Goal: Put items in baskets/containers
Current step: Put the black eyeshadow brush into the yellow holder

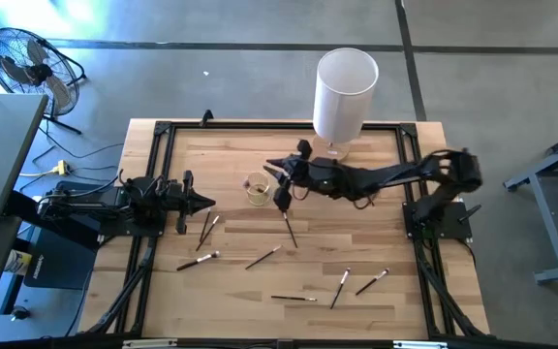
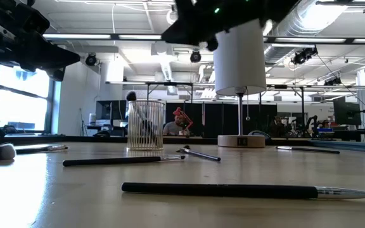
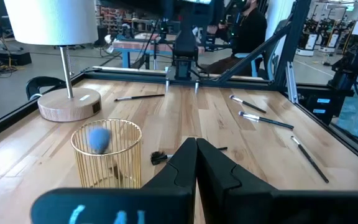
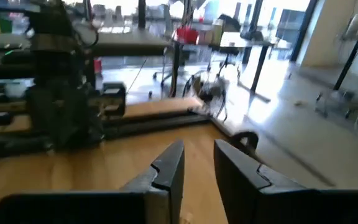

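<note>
A small gold wire cup [image 1: 256, 189] [image 3: 107, 154] stands near the table's middle. One brush leans inside it, its blurred head [image 3: 98, 139] up. Several thin brushes lie flat on the wood: two near my left gripper [image 1: 207, 227] [image 1: 199, 260], others toward the near edge [image 1: 263, 257] [image 1: 293, 299] [image 1: 340, 287] [image 1: 372, 281], and one below my right gripper [image 1: 290, 231]. My right gripper [image 4: 199, 165] [image 1: 283, 197] hovers just right of the cup, raised off the table, open, with nothing between its fingers. At the table's left side my left gripper [image 3: 196, 163] [image 1: 203, 202] is shut and empty.
A tall white cylinder on a round wooden base [image 1: 345, 92] [image 3: 67, 102] stands at the far edge, behind my right arm. Black frame rails [image 1: 155, 174] border the table. A fan [image 1: 29, 66] sits on the floor beyond the far left corner.
</note>
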Robot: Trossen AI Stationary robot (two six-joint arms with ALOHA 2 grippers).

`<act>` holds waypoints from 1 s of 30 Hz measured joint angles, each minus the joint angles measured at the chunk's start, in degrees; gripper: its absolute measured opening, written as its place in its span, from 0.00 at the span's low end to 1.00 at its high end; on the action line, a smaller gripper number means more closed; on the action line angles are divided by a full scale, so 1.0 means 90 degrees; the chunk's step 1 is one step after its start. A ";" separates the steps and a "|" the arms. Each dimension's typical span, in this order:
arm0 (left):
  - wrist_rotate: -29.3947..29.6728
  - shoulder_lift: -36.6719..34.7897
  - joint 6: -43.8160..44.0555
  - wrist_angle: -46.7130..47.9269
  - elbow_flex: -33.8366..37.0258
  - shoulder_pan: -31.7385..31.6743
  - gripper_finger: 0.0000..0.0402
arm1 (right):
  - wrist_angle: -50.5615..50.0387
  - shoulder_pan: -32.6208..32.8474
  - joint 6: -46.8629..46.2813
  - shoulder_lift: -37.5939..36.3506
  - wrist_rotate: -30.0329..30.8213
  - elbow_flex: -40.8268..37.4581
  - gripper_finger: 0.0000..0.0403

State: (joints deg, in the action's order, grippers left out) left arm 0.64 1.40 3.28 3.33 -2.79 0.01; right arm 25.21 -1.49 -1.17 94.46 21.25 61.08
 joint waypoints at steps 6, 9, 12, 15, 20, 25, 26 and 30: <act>0.0000 0.0002 0.0002 -0.0017 0.0000 0.0000 0.00 | -0.3132 0.0511 -0.1938 -0.1056 0.0154 0.0002 0.01; 0.0000 0.0000 0.0002 -0.0017 0.0001 0.0000 0.00 | -0.4520 0.0848 -0.2999 -0.1342 0.0285 0.0002 0.03; -0.0028 0.0000 0.0059 -0.0024 0.0001 0.0000 0.00 | -0.5672 0.1230 -0.3741 -0.1411 0.0318 0.0002 0.02; -0.0160 0.0002 0.0528 -0.0142 0.0004 0.0000 0.00 | -0.6498 0.1593 -0.4355 -0.1369 0.0336 -0.0007 0.01; 0.0083 -0.0001 0.1142 -0.0498 0.0005 0.0000 0.00 | -0.7226 0.2083 -0.5135 -0.1340 0.0728 -0.0110 0.01; 0.0207 0.0207 0.1846 -0.0661 -0.0130 0.0002 0.00 | -0.6849 0.2293 -0.5557 -0.1468 0.0049 -0.1067 0.00; 0.0335 0.0356 0.2029 -0.0636 -0.0227 0.0002 0.00 | -0.6673 0.2306 -0.5611 -0.1496 -0.0112 -0.1283 0.00; 0.0887 0.1397 0.2672 -0.0494 -0.0946 0.0001 0.00 | -0.5788 0.2277 -0.5627 -0.1752 -0.0376 -0.2136 0.00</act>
State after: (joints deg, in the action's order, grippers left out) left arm 8.63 13.97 27.32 -1.11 -11.31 0.02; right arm -26.89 19.01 -51.81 78.69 17.87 41.86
